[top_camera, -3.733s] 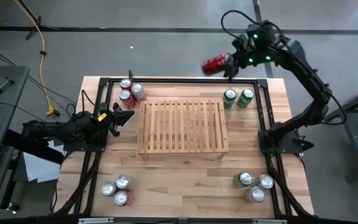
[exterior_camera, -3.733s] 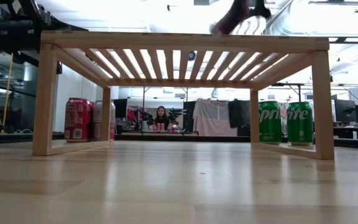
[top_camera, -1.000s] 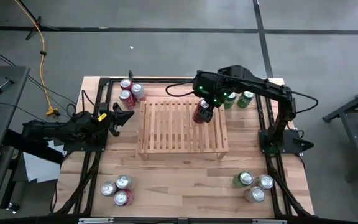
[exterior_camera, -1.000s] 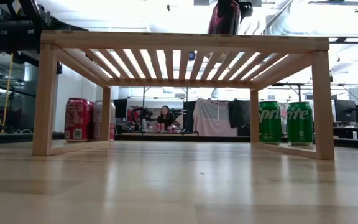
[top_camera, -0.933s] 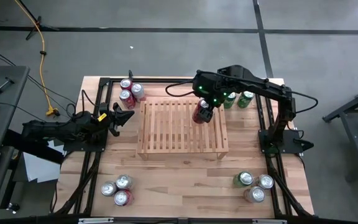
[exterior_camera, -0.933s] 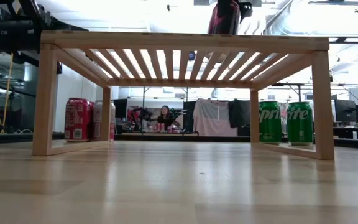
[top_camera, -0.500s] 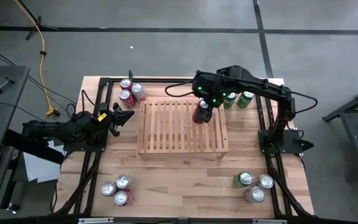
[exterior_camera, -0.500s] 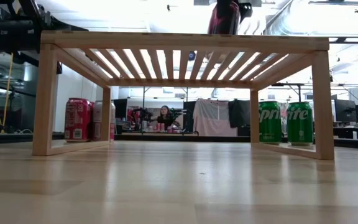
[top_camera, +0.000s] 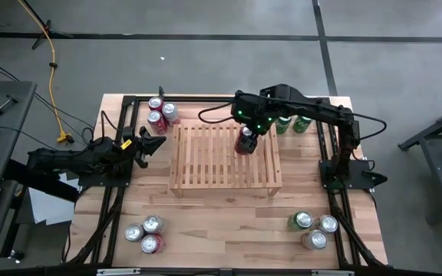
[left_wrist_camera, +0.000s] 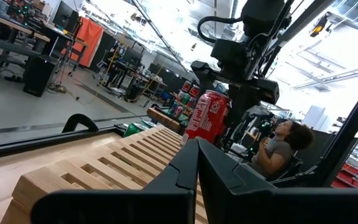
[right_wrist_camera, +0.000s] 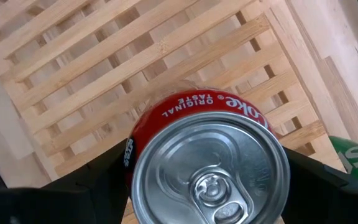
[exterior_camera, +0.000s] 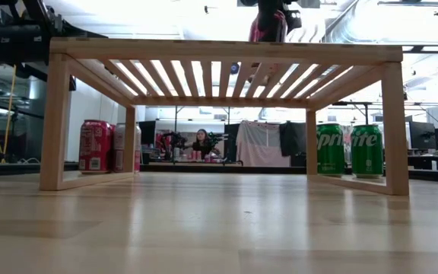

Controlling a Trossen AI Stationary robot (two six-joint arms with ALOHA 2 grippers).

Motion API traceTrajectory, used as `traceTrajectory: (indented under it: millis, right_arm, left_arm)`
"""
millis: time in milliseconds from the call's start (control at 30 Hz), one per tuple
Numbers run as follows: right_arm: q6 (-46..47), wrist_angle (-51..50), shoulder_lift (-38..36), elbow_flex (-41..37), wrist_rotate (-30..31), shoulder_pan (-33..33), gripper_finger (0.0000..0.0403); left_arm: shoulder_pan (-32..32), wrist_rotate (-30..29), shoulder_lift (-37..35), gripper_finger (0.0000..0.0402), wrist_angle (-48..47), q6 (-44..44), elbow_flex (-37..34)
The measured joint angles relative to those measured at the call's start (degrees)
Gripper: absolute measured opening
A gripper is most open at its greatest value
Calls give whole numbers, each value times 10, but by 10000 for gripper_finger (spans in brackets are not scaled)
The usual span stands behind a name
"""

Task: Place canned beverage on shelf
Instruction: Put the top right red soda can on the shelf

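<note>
Near edge of worktop, in front of the shelf: two loose can clusters, silver-and-red cans and green-and-silver cans. Left hand is waiting beside the shelf, fingers pressed together, holding nothing. Right hand is gripping the red can upright over the shelf's far right slats; contact unclear. Behind the shelf: red cans, green cans.

Low view cuts the red can off at the top edge. Right gripper fingers mostly hidden behind the can; contact with shelf slats can't be told.
</note>
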Motion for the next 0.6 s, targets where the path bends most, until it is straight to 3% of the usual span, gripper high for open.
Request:
traceTrajectory:
  millis: [600]
  right_arm:
    - [-30, -12, 0, 1, -23, 1, 310]
  left_arm:
    - [0, 0, 0, 3, 0, 0, 0]
